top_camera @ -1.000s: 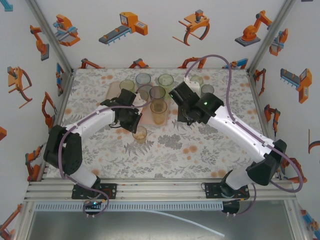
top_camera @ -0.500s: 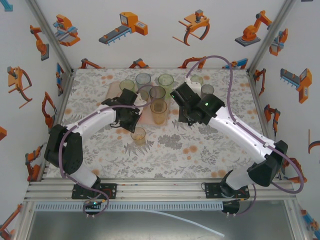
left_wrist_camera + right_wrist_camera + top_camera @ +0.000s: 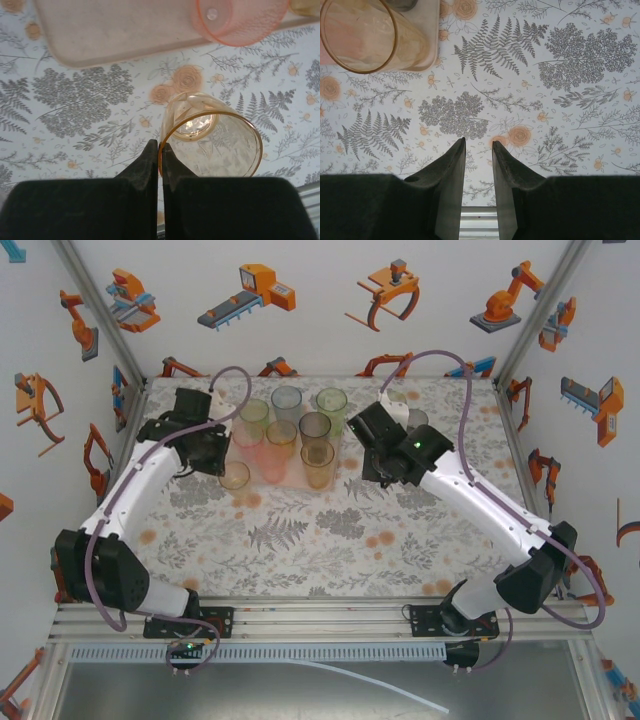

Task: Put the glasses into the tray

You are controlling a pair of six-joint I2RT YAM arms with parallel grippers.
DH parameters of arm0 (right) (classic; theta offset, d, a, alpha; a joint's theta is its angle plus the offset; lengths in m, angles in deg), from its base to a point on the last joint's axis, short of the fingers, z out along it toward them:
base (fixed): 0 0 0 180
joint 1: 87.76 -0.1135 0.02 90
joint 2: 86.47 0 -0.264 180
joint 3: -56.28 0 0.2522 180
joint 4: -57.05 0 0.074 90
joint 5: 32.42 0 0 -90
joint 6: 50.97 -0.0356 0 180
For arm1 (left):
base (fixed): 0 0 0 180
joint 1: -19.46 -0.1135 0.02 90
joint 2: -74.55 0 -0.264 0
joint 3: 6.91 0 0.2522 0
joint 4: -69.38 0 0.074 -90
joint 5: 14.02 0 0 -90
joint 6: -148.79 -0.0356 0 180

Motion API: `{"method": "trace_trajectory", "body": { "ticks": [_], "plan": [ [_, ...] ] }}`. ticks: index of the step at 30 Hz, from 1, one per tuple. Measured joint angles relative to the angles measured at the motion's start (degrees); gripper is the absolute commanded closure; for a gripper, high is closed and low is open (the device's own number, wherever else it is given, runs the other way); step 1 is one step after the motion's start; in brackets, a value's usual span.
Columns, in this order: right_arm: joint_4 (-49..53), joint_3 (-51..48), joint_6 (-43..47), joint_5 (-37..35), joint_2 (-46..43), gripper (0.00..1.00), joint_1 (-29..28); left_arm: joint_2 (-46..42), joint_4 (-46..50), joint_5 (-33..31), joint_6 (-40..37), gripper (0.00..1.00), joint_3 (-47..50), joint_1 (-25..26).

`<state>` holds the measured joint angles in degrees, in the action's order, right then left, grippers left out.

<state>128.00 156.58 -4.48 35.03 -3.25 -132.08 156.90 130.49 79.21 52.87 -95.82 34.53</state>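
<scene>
My left gripper is shut on the rim of an orange glass, which hangs over the tablecloth just in front of the pale pink tray's left part. The left wrist view shows the jaws pinching that glass by its rim, with the tray beyond and a pink glass on it. Several glasses stand in the tray, among them a green one and a grey one. My right gripper is open over bare cloth right of the tray, nothing between its fingers. An orange glass stands at the tray corner.
Two more glasses, a grey one and a pale one, stand on the floral tablecloth behind the right arm. Walls close the table on three sides. A metal rail runs along the near edge.
The left gripper shut on the orange glass's rim in front of the tray, then swung it left and back to just in front of the tray's left part. The right arm barely moved.
</scene>
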Motion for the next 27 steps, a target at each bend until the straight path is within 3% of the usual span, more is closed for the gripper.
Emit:
{"method": "trace_trajectory", "body": {
  "ticks": [8, 16, 27],
  "plan": [
    [-1.14, -0.04, 0.04, 0.63, 0.0, 0.69, 0.48, 6.71, -3.45, -0.63, 0.04, 0.98, -1.05, -4.13],
    [-1.09, -0.74, 0.04, 0.63, -0.98, 0.69, 1.33, 14.62, -8.28, -0.9, 0.26, 0.98, -3.17, -4.46],
    [-0.92, -0.79, 0.04, 0.63, -1.62, 0.69, 2.1, 18.47, -11.41, -0.81, 1.2, 0.98, -6.62, -4.5]
  ]
}}
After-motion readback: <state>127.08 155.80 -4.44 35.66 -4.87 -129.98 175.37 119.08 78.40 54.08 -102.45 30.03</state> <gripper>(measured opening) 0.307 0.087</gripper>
